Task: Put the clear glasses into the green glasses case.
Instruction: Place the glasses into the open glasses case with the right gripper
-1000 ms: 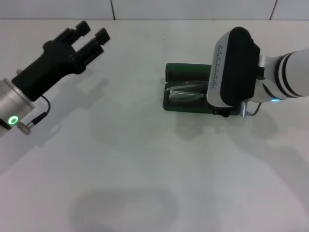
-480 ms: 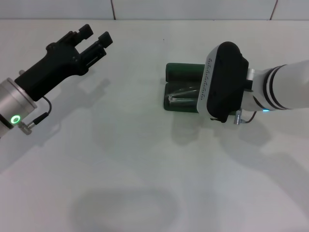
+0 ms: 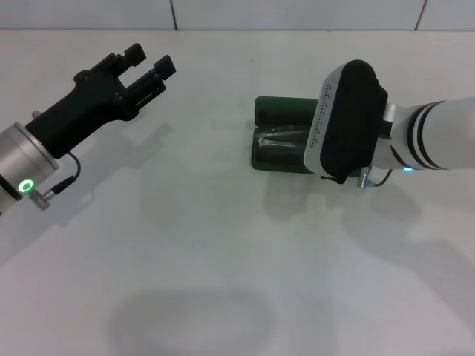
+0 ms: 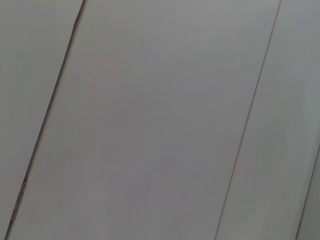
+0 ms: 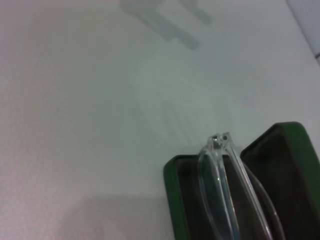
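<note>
You are looking at a white table (image 3: 223, 259) with the green glasses case (image 3: 282, 115) as the landmark, sitting open on the far middle of it. The right arm's white and black wrist housing (image 3: 345, 122) is hanging directly over the case's right half and hiding it, so the right gripper itself is not showing and you cannot tell whether its jaws are open or closed. The left gripper (image 3: 151, 62) is hovering well to the left of the case, above bare tabletop, with its two black fingers (image 3: 133, 52) standing apart and nothing between them. The case's lid is lying back on the far side of its base, and its dark interior is facing up. The clear glasses (image 3: 278, 141) are at the case's open base, folded, with one end (image 5: 219, 140) resting at the rim of the case's left end. In the right wrist view, the case (image 5: 175, 200) is showing its green rim around the clear glasses (image 5: 220, 190).
</note>
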Robot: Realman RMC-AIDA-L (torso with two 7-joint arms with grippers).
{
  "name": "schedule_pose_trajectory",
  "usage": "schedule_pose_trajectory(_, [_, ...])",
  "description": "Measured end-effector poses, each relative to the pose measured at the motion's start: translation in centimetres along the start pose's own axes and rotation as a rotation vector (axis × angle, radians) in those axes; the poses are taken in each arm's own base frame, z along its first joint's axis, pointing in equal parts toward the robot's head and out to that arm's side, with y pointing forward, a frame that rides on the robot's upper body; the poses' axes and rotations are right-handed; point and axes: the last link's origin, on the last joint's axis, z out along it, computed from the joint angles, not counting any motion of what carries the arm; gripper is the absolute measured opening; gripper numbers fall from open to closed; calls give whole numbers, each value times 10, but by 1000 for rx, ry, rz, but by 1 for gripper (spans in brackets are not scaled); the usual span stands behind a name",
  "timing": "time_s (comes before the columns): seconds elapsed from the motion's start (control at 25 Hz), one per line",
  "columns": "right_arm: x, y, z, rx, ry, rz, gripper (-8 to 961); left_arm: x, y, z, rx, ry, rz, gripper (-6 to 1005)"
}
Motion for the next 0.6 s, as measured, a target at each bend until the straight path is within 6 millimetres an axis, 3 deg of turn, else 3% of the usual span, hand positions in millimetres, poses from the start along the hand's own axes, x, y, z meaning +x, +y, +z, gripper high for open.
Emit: schedule_pose_trajectory(0.6, [6, -4, 0, 49, 35, 60, 254, 0, 1, 1, -7, -3, -10, 680])
